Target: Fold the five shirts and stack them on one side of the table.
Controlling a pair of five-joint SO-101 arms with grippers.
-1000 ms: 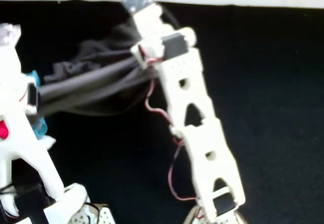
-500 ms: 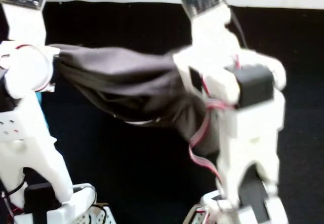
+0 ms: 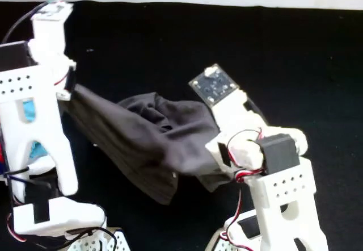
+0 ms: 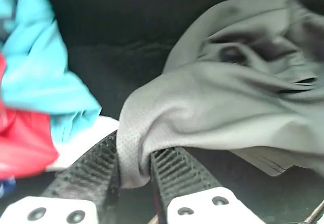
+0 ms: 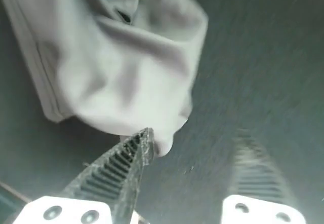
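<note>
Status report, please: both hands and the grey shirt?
Left hand shut on grey shirt. Right hand open, shirt by one finger. Teal shirt, red shirt close to left hand.

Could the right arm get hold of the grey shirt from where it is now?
Probably yes: the right gripper is open and the grey shirt hangs right in front of it, with nothing between them.

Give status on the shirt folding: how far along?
Done: nothing looks folded yet; teal shirt, red shirt and white cloth lie crumpled by the left arm. In hand: grey shirt, bunched, clamped in the left hand; right hand open at its edge. Left: fold it, then the others, and stack them.
</note>
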